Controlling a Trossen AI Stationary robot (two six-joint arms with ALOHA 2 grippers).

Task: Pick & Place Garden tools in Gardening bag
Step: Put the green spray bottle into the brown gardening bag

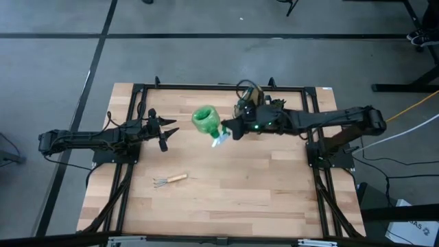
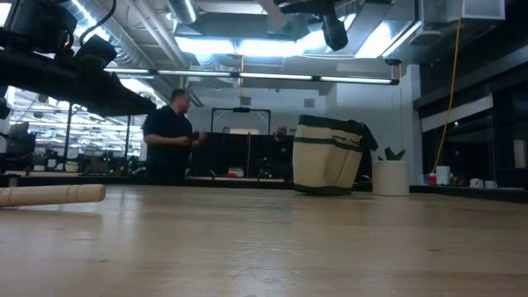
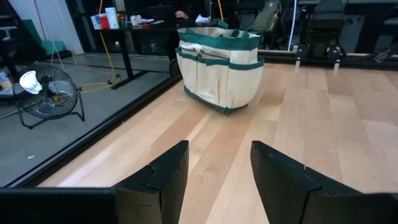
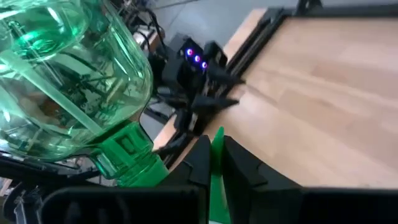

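A clear green spray bottle point(image 1: 204, 119) with a green-and-white sprayer head point(image 1: 218, 140) is held above the table's middle by my right gripper point(image 1: 230, 130), which is shut on it. The bottle fills the left part of the right wrist view point(image 4: 68, 81). My left gripper point(image 1: 169, 130) is open and empty, left of the bottle, its fingers point(image 3: 165, 177) pointing at the olive-and-beige bag point(image 3: 217, 65). The bag stands on its base at the far side point(image 2: 330, 155), partly under my right arm point(image 1: 249, 91). A wooden-handled rake point(image 1: 169, 180) lies flat on the table, nearer the front. My right gripper pinches a thin green part of the sprayer head point(image 4: 217, 146) between its two fingers, which come in about level from the table's right. The bottle is lifted clear of the table, its body point(image 4: 68, 81) toward the left arm and tilted.
A white pot with a green plant point(image 2: 390, 176) stands beside the bag. The rake's wooden handle point(image 2: 49, 195) lies close to the low camera. Black frame rails point(image 1: 130, 171) run along the table's sides. People stand in the room beyond the table point(image 2: 169, 136).
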